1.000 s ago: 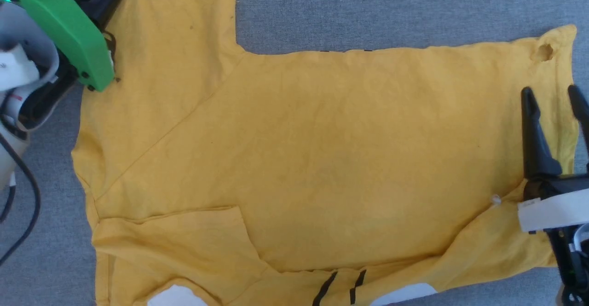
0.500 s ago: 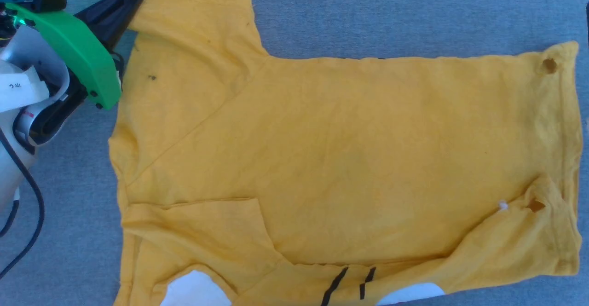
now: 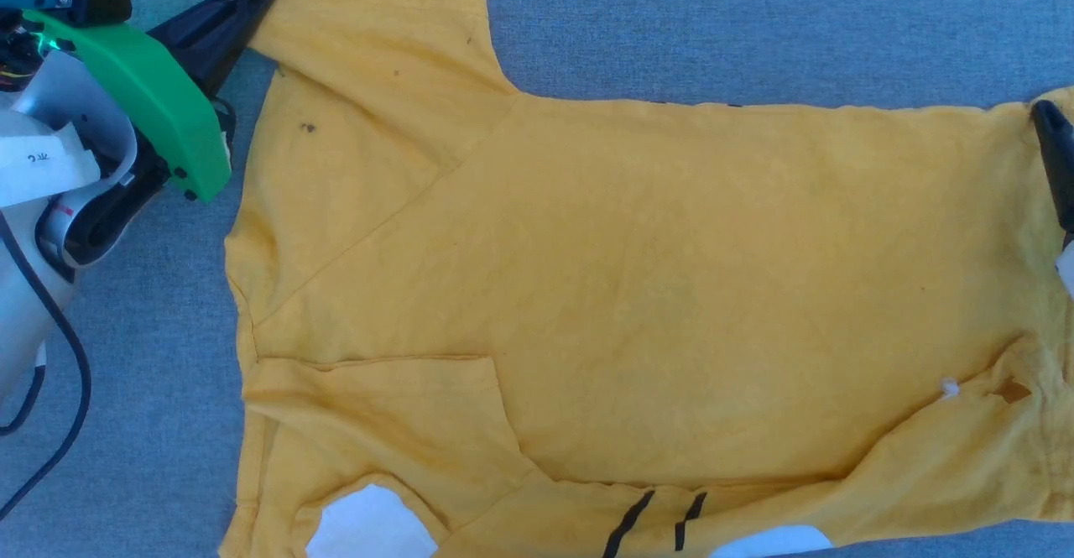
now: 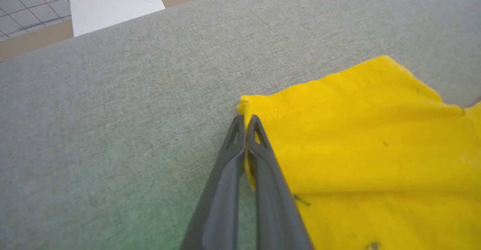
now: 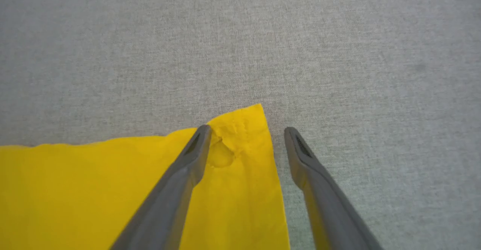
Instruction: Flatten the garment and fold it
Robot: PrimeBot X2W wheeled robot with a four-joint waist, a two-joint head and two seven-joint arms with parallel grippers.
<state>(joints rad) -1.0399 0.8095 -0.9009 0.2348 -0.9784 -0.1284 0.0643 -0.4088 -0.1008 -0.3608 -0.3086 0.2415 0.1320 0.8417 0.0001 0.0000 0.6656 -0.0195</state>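
Mustard-yellow cotton is sitting between the closed fingers of the left gripper (image 4: 246, 121), which is pinching the corner of one sleeve (image 4: 338, 103) of the garment (image 3: 638, 289). The right gripper (image 5: 248, 130) is standing wide open and holding nothing. One of its fingers is lying over the hem corner beside a small hole (image 5: 220, 156) and the other over the grey cloth surface (image 5: 338, 54). The garment is lying spread on this surface, mostly flat, but its near edge is turning up and showing two dark stripes (image 3: 659, 524). In my judgement the robot is taking hold of the far corners. Next, the right gripper needs to close on the hem corner, so that both arms are moving the far edge together.
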